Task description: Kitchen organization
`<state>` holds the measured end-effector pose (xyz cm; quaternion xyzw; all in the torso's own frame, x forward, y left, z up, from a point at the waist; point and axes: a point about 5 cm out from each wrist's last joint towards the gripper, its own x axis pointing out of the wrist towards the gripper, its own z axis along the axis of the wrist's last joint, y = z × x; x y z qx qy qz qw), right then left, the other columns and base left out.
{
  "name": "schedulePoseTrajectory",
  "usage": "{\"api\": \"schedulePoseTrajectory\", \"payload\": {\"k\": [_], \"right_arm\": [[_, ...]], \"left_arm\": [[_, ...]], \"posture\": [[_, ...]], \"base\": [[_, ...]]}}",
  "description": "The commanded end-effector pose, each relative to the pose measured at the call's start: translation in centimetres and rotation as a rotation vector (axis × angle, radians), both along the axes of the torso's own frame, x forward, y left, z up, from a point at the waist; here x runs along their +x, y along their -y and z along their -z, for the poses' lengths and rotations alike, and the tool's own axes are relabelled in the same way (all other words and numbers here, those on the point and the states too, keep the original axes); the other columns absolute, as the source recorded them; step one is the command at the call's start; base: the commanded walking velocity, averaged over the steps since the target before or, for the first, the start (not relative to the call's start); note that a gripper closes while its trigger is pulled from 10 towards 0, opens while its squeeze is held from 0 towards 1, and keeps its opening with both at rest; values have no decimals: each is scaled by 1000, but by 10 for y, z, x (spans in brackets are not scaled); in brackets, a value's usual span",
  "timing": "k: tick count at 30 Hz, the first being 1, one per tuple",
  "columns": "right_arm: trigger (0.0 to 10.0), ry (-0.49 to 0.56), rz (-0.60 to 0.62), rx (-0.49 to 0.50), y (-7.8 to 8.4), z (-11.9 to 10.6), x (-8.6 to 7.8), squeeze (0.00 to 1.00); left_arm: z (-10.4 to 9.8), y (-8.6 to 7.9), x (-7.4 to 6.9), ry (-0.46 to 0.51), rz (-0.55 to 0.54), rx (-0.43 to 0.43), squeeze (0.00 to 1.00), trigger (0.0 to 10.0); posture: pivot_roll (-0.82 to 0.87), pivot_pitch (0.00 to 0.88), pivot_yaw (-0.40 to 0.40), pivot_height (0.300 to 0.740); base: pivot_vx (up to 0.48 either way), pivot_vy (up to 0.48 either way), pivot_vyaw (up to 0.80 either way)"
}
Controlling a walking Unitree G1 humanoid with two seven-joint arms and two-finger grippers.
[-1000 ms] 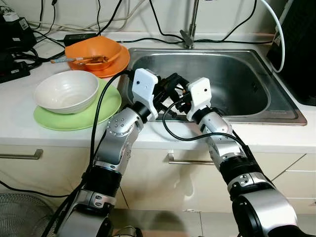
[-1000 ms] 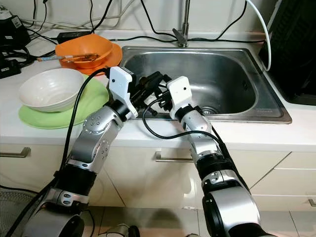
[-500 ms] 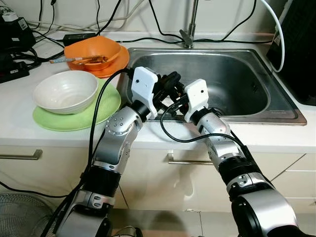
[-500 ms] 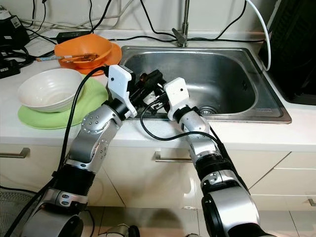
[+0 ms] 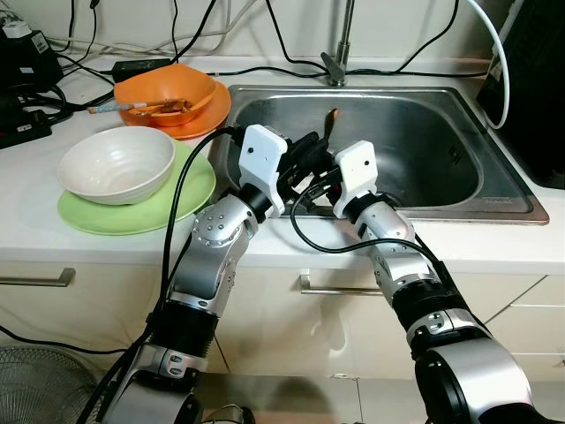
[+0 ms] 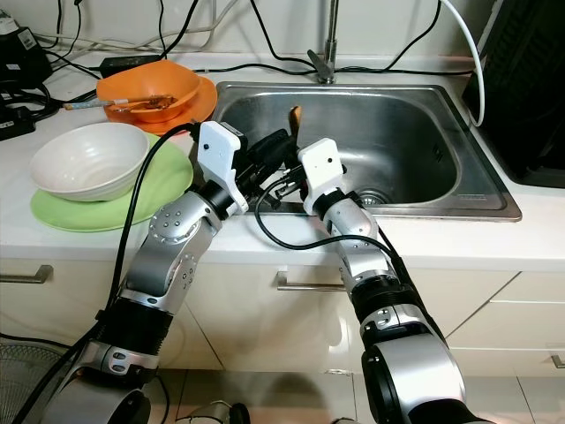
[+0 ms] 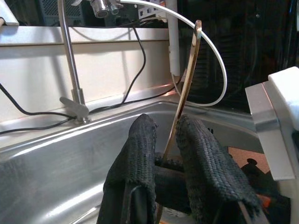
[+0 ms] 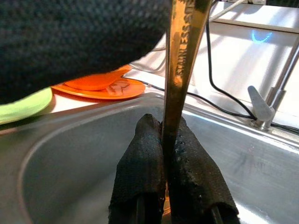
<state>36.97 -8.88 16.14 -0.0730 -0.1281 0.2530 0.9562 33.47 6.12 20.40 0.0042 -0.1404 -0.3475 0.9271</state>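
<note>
Centre frame, over the sink [image 5: 424, 132]: right claw [image 8: 163, 140] clamped on an upright metal spoon [image 5: 331, 124]; left claw [image 7: 166, 140] fingers slightly apart around its handle. A clean handover needs one claw gripping firmly before the other releases.

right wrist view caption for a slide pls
Right gripper shut on a gold utensil handle above the steel sink.

The sink [image 5: 459, 190] is set into the counter [image 5: 35, 221], with the faucet [image 5: 338, 53] behind it. Left of the sink, 1 bowl [image 5: 116, 163] sits on a plate [image 5: 141, 212]; behind them another bowl [image 5: 168, 93] rests on a second plate [image 5: 207, 119]. Both grippers meet over the sink's front left edge.
</note>
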Motion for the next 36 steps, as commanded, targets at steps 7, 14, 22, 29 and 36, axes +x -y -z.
{"api": "schedulePoseTrajectory", "payload": {"k": [7,14,22,29,36], "right_arm": [[0,-3,28,16,2,-3,3,0],[0,-4,67,8,8,-7,8,0],[0,-18,145,6,22,-13,16,0],[0,-21,160,4,26,-16,19,0],[0,-25,156,5,25,-14,18,0]], "left_arm": [[2,-6,-4,-19,-3,-28,1000,10000],[5,-10,-8,-36,8,-45,1000,10000],[16,-26,-9,-59,-113,-31,0,10000],[13,-42,-8,-45,-229,-77,0,10000],[3,-66,0,15,-448,-129,0,10000]], "posture": [[-14,6,56,740],[-10,6,54,740],[-7,30,44,740],[0,42,34,740],[1,53,26,740]], "base": [[0,0,0],[0,0,0],[0,0,0],[0,0,0],[0,0,0]]}}
